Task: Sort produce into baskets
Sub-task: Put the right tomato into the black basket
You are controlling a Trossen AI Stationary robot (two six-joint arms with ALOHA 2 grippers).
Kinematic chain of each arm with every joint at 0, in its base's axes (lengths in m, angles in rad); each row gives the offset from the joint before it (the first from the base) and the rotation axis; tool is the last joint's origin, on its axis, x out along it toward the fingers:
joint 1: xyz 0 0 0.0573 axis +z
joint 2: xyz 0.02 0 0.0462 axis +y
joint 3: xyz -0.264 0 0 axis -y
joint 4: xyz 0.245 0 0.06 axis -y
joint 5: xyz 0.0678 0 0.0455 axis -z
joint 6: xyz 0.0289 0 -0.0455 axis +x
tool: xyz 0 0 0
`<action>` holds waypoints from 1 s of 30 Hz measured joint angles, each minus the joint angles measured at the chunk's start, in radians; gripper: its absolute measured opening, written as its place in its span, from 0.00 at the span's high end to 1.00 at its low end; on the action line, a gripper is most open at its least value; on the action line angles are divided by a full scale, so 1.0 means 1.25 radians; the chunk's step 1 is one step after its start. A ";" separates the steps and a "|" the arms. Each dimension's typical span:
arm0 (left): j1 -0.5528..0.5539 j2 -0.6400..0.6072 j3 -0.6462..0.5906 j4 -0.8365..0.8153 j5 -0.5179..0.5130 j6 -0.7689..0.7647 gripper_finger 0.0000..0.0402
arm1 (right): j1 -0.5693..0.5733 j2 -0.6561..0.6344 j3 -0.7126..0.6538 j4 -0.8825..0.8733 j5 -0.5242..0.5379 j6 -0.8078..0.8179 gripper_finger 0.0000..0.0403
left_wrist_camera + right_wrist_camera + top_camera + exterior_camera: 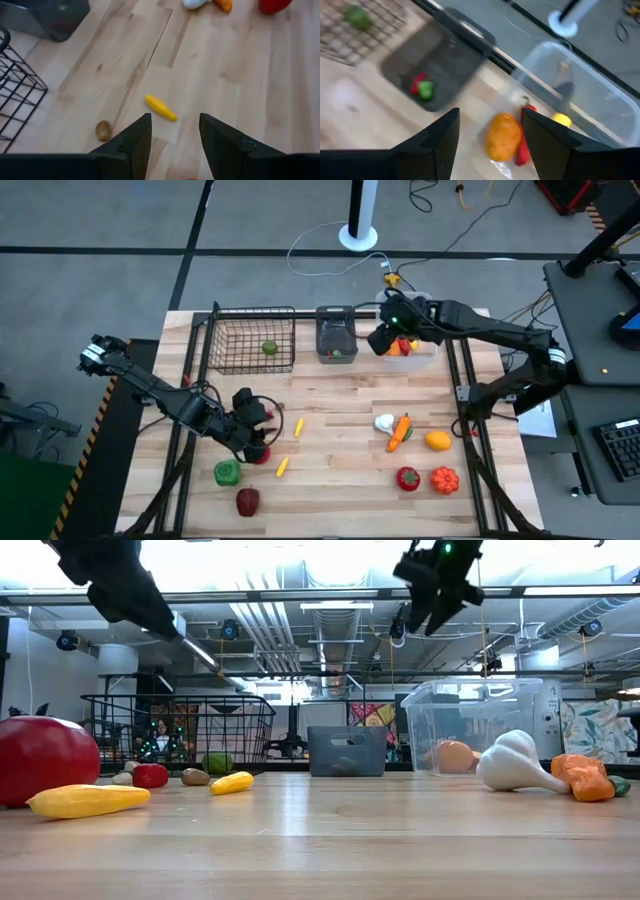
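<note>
Two arms over a wooden worktop (330, 420) scattered with toy produce.

The left end effector (250, 430) hovers with parted, empty fingers above the near-left fruit: a green pepper (227, 472), a dark red apple (247, 501) and a small yellow piece (282, 466). At the far edge stand a wire basket (225, 338) holding a green fruit (269, 348), then a grey bin (336, 320), then a clear tub (425, 352). The right end effector (385, 338) hangs over the tub, fingers apart, empty. Near right lie a garlic (384, 422), carrot (401, 430) and tomato (445, 479).
</note>
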 joint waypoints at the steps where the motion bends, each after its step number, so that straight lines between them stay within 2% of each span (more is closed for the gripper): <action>1: 0.000 0.000 0.000 0.005 0.000 -0.001 0.63 | 0.014 -0.005 0.000 0.007 0.000 0.000 0.50; 14: 0.002 0.000 0.000 0.005 0.000 -0.016 0.63 | 0.213 -0.016 -0.059 0.148 0.000 -0.028 0.50; 20: 0.002 0.000 0.000 -0.027 0.013 0.020 0.63 | 0.296 -0.016 -0.100 0.222 0.000 -0.023 0.50; 28: 0.011 0.000 0.000 -0.039 0.014 0.006 0.63 | 0.367 0.005 -0.103 0.254 0.000 -0.011 0.50; 30: 0.011 0.000 0.000 -0.040 0.039 -0.001 0.63 | 0.378 0.014 -0.104 0.261 0.001 -0.010 0.50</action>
